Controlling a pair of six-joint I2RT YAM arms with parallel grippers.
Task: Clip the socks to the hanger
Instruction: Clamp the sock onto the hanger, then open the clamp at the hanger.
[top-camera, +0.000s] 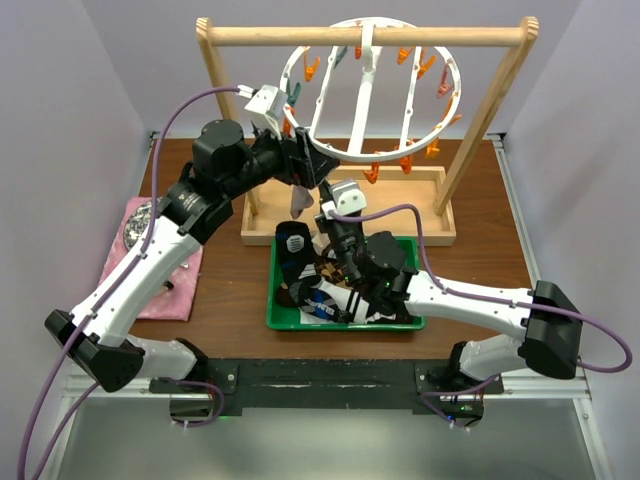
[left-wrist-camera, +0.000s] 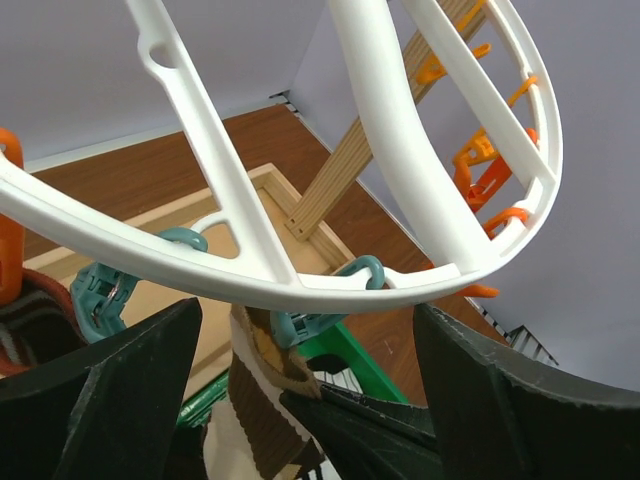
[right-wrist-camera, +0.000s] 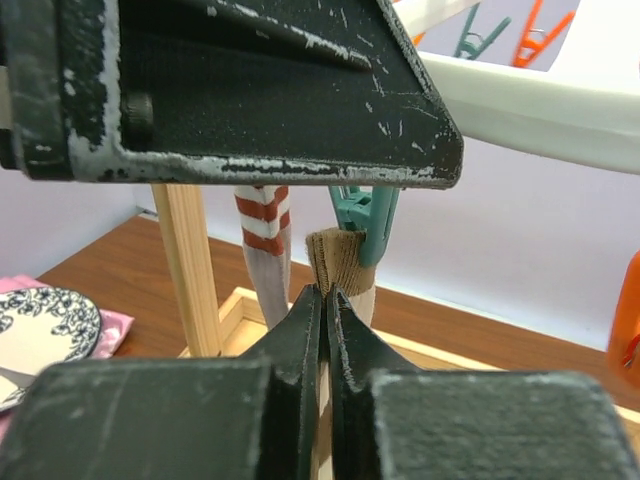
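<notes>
The left pincer (left-wrist-camera: 305, 320) is wide open under the hanger (left-wrist-camera: 400, 150), its fingers (left-wrist-camera: 120, 400) on both sides of a brown sock (left-wrist-camera: 255, 400) hanging from a teal peg (left-wrist-camera: 360, 275). The right pincer (right-wrist-camera: 326, 300) is closed on this sock. Other socks (top-camera: 320, 290) lie in a green tray (top-camera: 400, 322).

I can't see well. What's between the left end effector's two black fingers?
In the left wrist view, a brown and cream striped sock hangs there, clipped by a teal peg under the white hanger.
</notes>
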